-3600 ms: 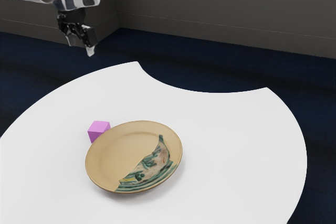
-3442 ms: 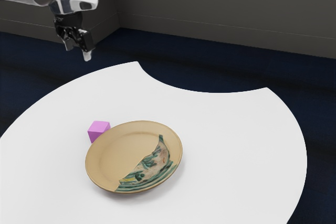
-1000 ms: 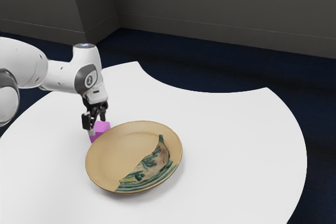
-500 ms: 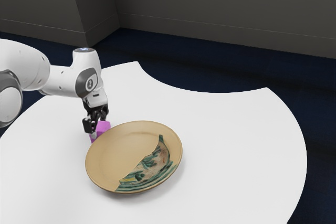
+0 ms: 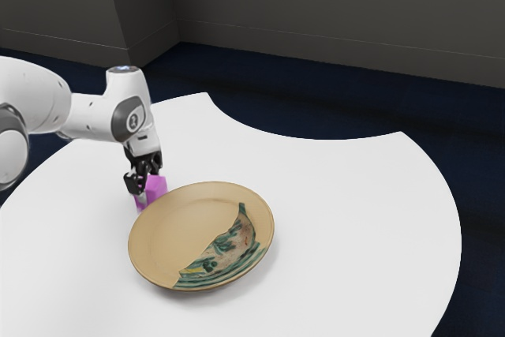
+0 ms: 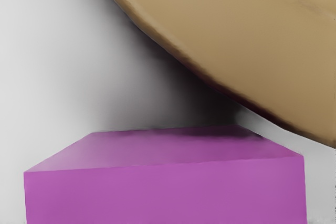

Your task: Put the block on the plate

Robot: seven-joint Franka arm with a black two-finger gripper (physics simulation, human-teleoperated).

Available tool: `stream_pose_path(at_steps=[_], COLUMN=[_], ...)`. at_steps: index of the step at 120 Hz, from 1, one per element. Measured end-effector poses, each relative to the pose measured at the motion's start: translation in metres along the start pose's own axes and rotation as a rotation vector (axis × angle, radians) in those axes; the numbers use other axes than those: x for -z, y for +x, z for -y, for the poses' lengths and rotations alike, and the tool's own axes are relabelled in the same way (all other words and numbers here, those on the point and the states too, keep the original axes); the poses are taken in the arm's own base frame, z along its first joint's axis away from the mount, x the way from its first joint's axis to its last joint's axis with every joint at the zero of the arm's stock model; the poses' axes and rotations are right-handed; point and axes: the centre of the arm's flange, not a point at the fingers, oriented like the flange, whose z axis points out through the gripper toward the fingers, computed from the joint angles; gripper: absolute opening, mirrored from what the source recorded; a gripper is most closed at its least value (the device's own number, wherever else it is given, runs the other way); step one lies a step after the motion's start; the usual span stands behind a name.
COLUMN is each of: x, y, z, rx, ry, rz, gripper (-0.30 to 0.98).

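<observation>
Pinches the purple block [image 6: 165, 190] in the gripper [image 5: 147, 185], maybe just above the wide table [image 5: 339, 211], near the plate's edge [image 5: 140, 219].

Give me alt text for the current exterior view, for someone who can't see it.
A black tool grips a pinkish-purple block beside a tan plate with a green-patterned section. The white robot arm reaches in from the view's left, over a white table.
</observation>
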Motion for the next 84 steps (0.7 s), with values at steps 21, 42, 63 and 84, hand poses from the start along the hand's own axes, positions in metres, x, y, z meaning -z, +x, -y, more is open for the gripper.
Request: stream_pose_path(at_steps=[21,42,63,84], x=[0.028,0.069,0.096,0.098], y=[-0.003,0.001,0.021,0.067], z=[-0.003,-0.025,-0.056,-0.069], rx=[0.003,0.003,-0.021,-0.065], ry=[0.040,0.086,0.108,0.105], rz=[-0.007,-0.023,-0.028,-0.023], gripper=[0.37,0.36,0.37,0.37])
